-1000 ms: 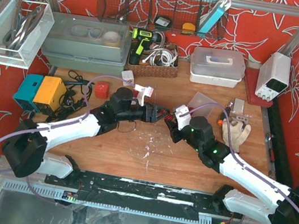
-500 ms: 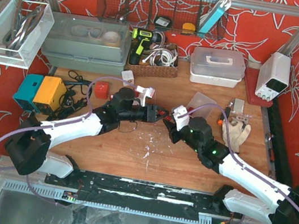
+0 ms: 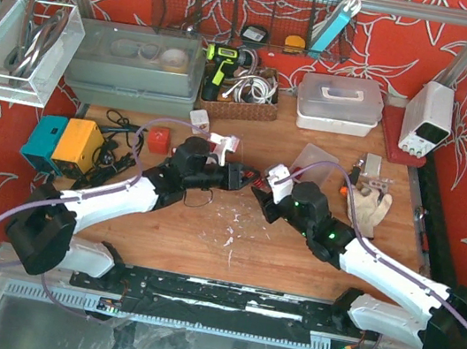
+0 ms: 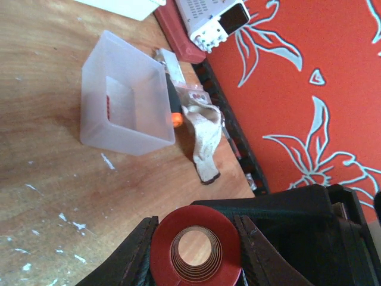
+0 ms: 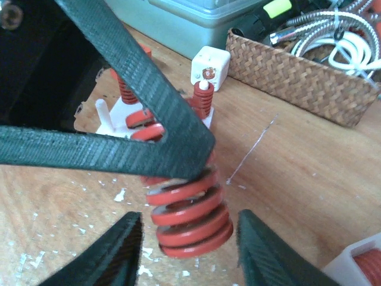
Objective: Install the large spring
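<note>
The large red spring [image 4: 196,247] is clamped between my left gripper's [image 4: 196,244] fingers and held above the table; I look through its bore. In the right wrist view its free end [image 5: 189,217] hangs below the left gripper's dark finger [image 5: 149,113]. My right gripper [image 5: 187,238] is open, with one finger on each side of that free end and a gap to each. In the top view the two grippers meet at mid-table, left [image 3: 246,178], right [image 3: 258,197]. A white fixture [image 5: 110,116] with smaller red springs on pegs stands behind; it also shows in the top view [image 3: 223,143].
A clear plastic box [image 4: 128,95] and a work glove [image 4: 202,140] lie to the right. A white cube [image 5: 210,64] and a wicker basket [image 5: 297,65] are at the back. A teal and yellow box [image 3: 64,144] and a small red block [image 3: 159,140] sit at the left.
The two grippers have stayed close to each other. The right gripper opened until its fingers straddle the spring's end. The left gripper has just closed on the spring.
</note>
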